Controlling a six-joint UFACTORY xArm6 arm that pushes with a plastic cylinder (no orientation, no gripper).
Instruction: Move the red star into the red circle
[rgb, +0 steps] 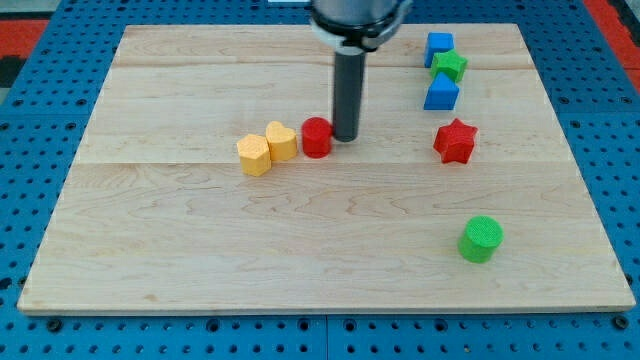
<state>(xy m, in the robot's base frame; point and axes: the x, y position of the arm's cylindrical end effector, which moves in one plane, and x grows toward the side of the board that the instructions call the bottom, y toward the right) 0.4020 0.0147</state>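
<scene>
The red star (455, 141) lies right of the board's middle. The red circle (316, 137), a round red block, sits near the board's centre, well to the star's left. My tip (345, 136) stands just right of the red circle, touching or nearly touching it, and well left of the star. The dark rod rises from there to the view's top.
A yellow heart (281, 141) touches the red circle's left side, with a yellow hexagon (254, 155) next to it. At the top right are a blue block (438, 47), a green star (449, 67) and another blue block (441, 93). A green cylinder (481, 239) sits lower right.
</scene>
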